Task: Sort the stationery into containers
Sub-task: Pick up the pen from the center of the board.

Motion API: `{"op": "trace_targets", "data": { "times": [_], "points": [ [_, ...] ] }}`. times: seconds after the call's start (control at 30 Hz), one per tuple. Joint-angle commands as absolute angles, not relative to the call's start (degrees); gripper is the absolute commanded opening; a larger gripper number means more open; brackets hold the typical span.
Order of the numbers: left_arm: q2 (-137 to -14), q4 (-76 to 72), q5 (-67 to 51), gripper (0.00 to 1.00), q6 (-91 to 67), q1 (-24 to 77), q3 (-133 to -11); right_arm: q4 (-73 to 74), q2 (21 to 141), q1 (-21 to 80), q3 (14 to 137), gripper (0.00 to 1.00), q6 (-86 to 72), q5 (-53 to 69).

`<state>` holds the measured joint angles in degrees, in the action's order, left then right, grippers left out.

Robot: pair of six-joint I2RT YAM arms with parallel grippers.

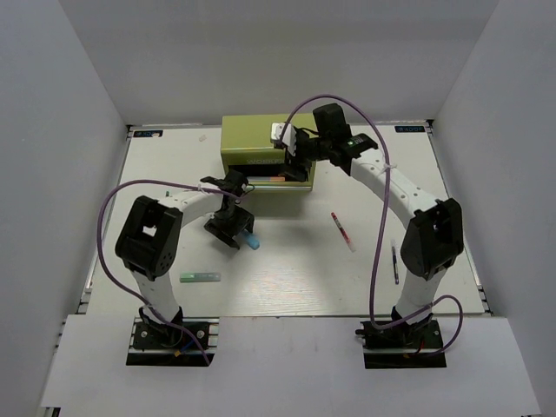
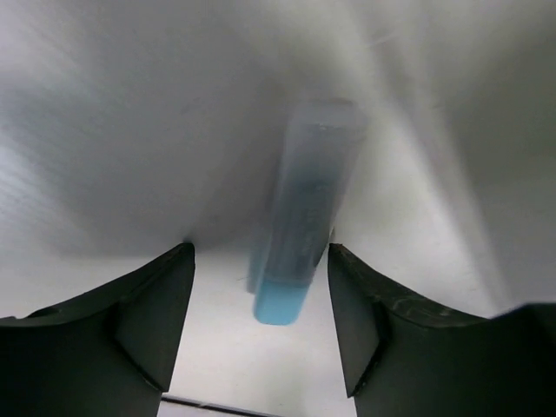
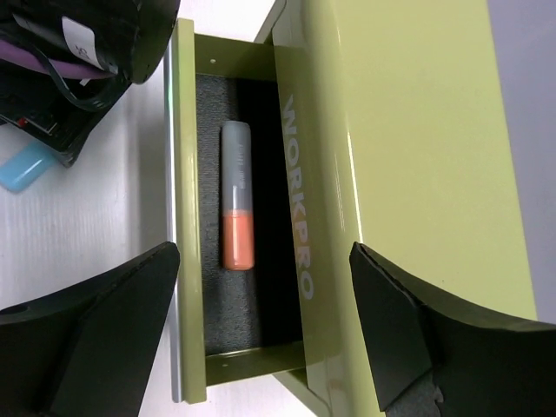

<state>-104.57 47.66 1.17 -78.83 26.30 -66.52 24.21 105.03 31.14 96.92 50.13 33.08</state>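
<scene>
Green marker (image 1: 201, 277) lies near-left on the table (image 1: 287, 291), blue pen (image 1: 395, 263) near-right; a bit further out the left gripper (image 2: 261, 252) sits low over the light-blue marker (image 2: 304, 234), jaws apart either side of it, not squeezing it yet; red-white pen (image 1: 342, 231) lies loose off to the right; far end, right gripper (image 3: 265, 252) is spread wide, holding nothing, above the open drawer (image 3: 187, 217) of the chest (image 1: 252, 139), orange/grey marker (image 3: 237, 195) lying inside.
</scene>
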Motion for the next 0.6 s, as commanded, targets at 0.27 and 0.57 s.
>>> {"op": "trace_targets", "data": {
  "times": [0.27,0.57],
  "points": [
    [-98.2,50.8,4.2,0.41,-79.5,26.9,-57.8,18.6,97.1,30.8,90.4,0.85,45.7,35.7],
    [-81.0,45.4,8.7,0.00,-75.9,27.4,-58.9,15.2,88.0,29.6,78.0,0.80,43.0,33.4]
  ]
}}
